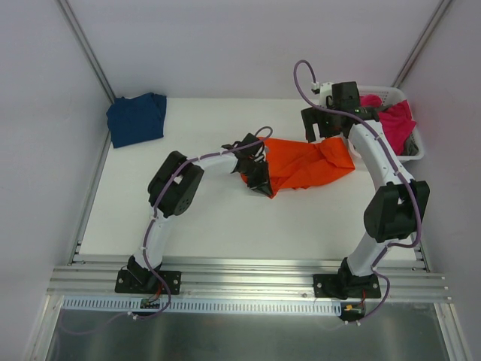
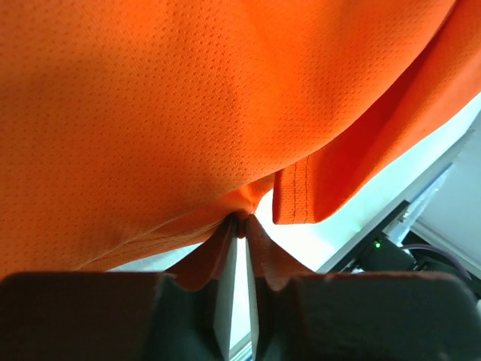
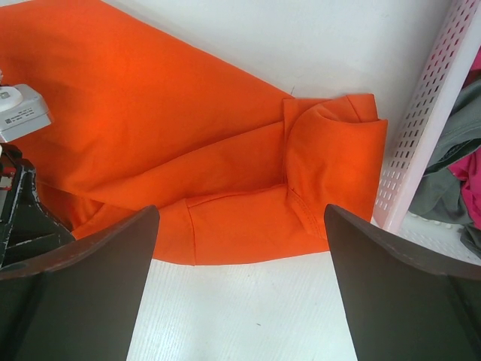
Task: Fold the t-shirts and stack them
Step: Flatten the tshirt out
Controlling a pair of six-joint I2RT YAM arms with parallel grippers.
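At mid-bench [image 1: 225,226]: thin pinch on orange shirt [image 1: 308,164]

Left claw [image 2: 242,226] is closed on a small fold at its left edge (little cloth caught); a lift could lose it. Right claw [image 1: 319,124] gapes empty over the bunched right end, basket [image 1: 415,144] close beside. Navy shirt [image 1: 137,118] lies far left.

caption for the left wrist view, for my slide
Left end effector pinching a fold of the orange t-shirt, hem hanging alongside.

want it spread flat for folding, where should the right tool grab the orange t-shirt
Pinch the orange t-shirt at its folded-over end nearest the basket, coming down from above: the cloth lies flat, the doubled folds offer an edge, and the open right tool hangs over it.
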